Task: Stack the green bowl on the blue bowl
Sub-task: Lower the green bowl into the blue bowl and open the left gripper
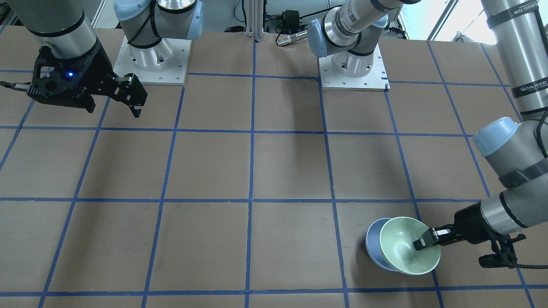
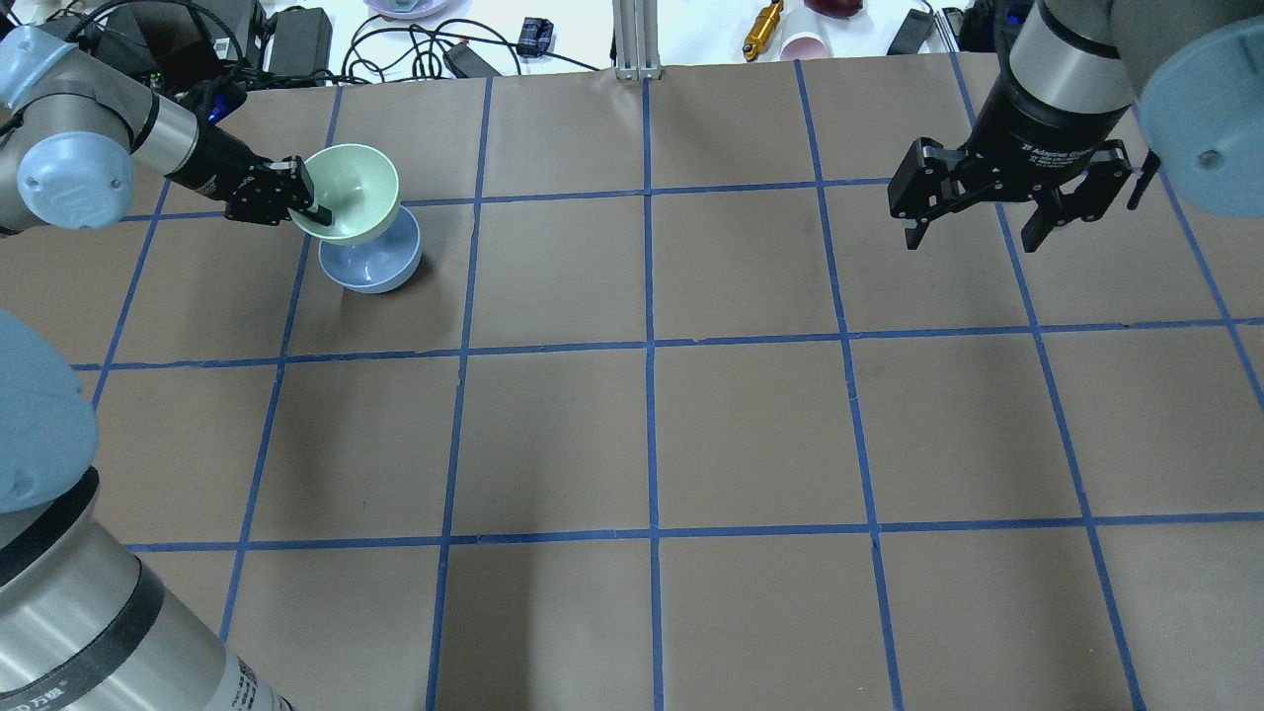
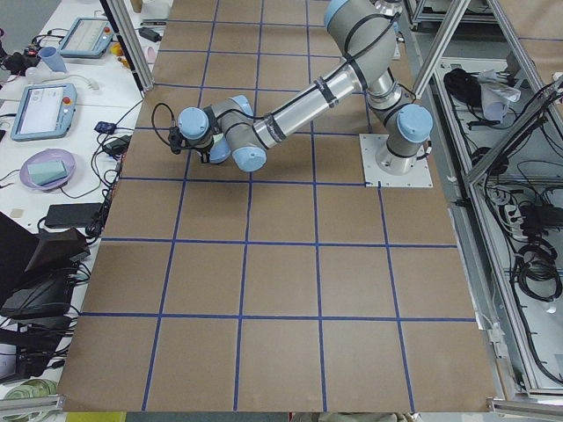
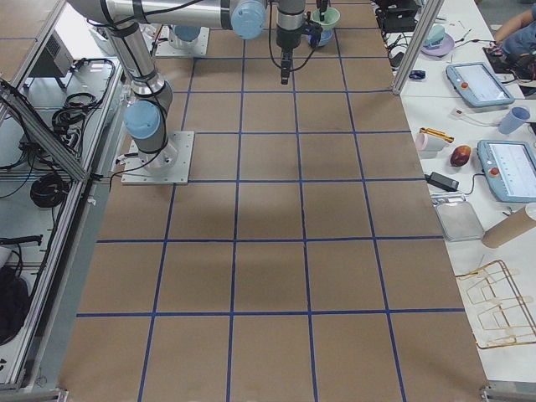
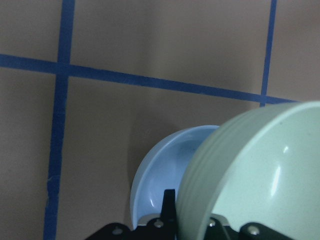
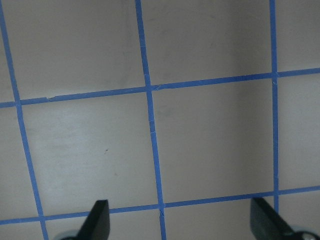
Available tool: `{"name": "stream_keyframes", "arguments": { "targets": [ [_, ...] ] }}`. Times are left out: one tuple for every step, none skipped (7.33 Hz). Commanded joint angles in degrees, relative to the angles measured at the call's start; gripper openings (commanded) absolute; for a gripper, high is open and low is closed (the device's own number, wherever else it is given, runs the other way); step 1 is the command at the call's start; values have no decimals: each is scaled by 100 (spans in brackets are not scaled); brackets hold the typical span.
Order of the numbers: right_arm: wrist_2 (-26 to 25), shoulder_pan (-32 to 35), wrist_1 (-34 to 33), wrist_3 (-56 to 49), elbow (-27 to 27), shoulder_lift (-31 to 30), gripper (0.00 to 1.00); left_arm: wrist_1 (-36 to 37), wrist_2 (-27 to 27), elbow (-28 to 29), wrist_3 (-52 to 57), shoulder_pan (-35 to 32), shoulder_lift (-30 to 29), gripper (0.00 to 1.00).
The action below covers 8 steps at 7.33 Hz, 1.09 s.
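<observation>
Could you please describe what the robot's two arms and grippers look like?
The left arm and right arm are silver tubes with pale blue joint caps and black bands, some with white lettering. The left gripper and right gripper are black, on black mounts. A blue light glows at the right wrist, and black cables trail from both wrists.

The work table (image 2: 750, 434) is covered in brown sheeting and divided into squares by a blue tape grid (image 2: 649, 346). Lighting is even, with only soft shadows on the surface. A white bench (image 4: 473, 121) runs along one long edge and carries two teach pendants (image 4: 480, 82), a metal tray (image 4: 459, 216), a cardboard tube (image 4: 507, 228) and loose leads. An aluminium frame post (image 4: 416, 46) stands at the table's edge, and coiled cable bundles (image 3: 532, 264) lie in the framed bay along the opposite side.
</observation>
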Motion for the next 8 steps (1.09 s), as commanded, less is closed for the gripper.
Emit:
{"name": "stream_keyframes", "arguments": {
  "targets": [
    [0,0,0,0,0,0,100,9,6,-146,20,0,2,4],
    [0,0,0,0,0,0,100,9,6,-164,29,0,11,10],
    [0,0,0,0,0,0,100,1,6,-182,-6,0,11,19],
    [0,0,0,0,0,0,100,18,6,-173,-33,0,11,57],
    [0,0,0,0,0,0,100,18,6,-164,-50,-9,19,100],
    [0,0,0,0,0,0,100,-17,24,-155,-77,-27,150,100],
    [0,0,0,0,0,0,100,-87,24,-138,-190,-27,290,100],
    [0,0,0,0,0,0,100,-218,59,-103,-217,-44,422,100]
  ]
}}
